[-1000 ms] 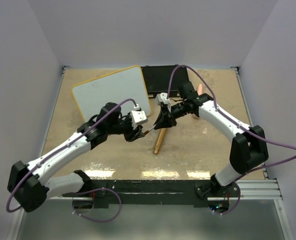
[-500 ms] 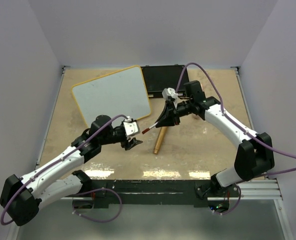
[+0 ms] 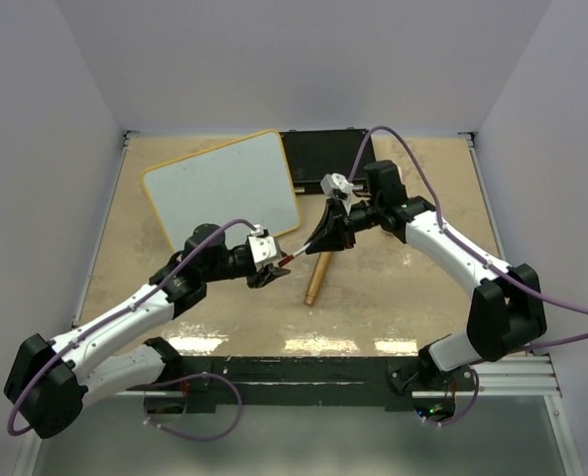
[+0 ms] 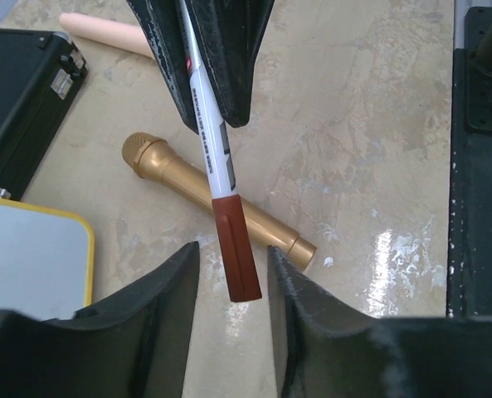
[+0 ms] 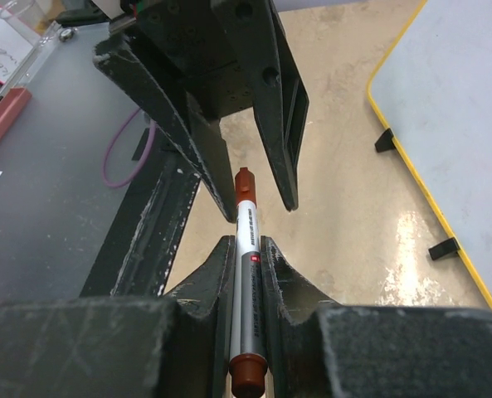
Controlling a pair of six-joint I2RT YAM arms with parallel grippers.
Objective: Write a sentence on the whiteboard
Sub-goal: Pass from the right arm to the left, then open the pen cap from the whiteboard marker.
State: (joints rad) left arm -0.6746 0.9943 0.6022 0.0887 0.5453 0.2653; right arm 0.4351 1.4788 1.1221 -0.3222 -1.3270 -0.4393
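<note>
The whiteboard (image 3: pixel 224 188) lies at the back left, pale and yellow-framed, its face bare; the sentence is not in view. My right gripper (image 3: pixel 320 238) is shut on a silver marker (image 5: pixel 247 274) and holds it above the table, pointing toward the left arm. The marker's red cap (image 4: pixel 236 249) sits between the fingers (image 4: pixel 171 290) of my left gripper (image 4: pixel 233 265). That gripper is open, with a small gap on each side of the cap. In the right wrist view the right gripper (image 5: pixel 247 245) clamps the barrel, and a corner of the whiteboard (image 5: pixel 453 108) shows.
A black case (image 3: pixel 323 157) lies behind the whiteboard's right edge. A gold microphone (image 3: pixel 316 278) lies on the table under the marker. A pink rod (image 4: pixel 104 31) rests beside the case. White walls close in the table on three sides.
The left gripper drew back from the marker with wider jaws half a second ago, then came forward again, and its jaws have narrowed around the red cap. The right gripper has kept its hold.
</note>
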